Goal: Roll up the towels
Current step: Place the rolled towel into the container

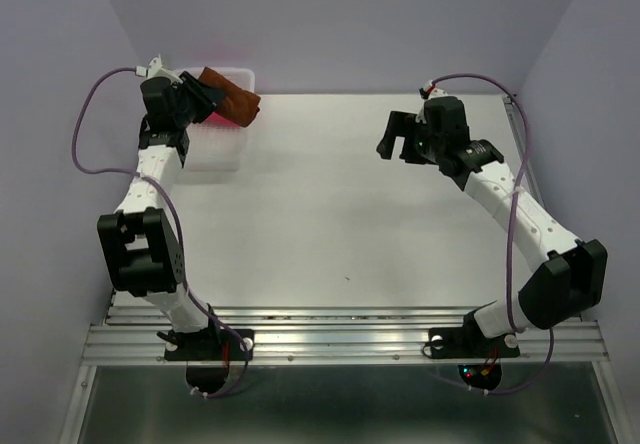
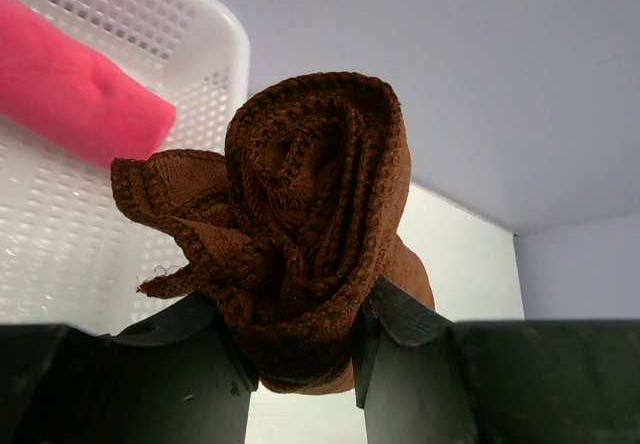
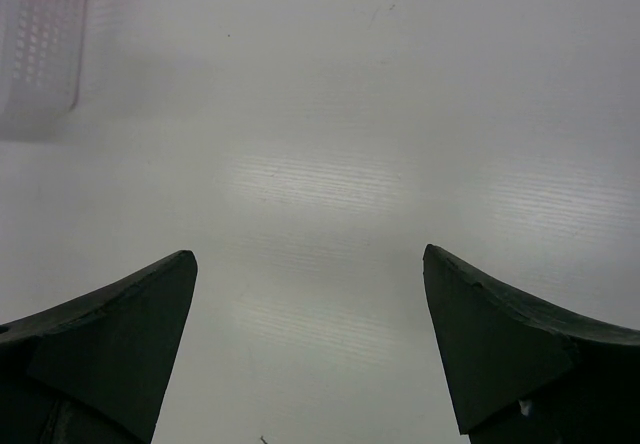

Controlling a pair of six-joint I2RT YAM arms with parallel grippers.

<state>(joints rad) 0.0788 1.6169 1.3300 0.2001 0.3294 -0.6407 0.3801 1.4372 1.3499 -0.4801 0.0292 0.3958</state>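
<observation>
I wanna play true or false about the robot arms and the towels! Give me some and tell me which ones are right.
1. The left gripper is squeezing a rolled-up brown towel. True.
2. The pink towel is lying flat on the table. False: it lies inside the white basket.
3. The right gripper is holding a towel. False: its jaws are wide open with nothing between them, above the table.
4. The white basket has lots of little holes in it. True.
</observation>
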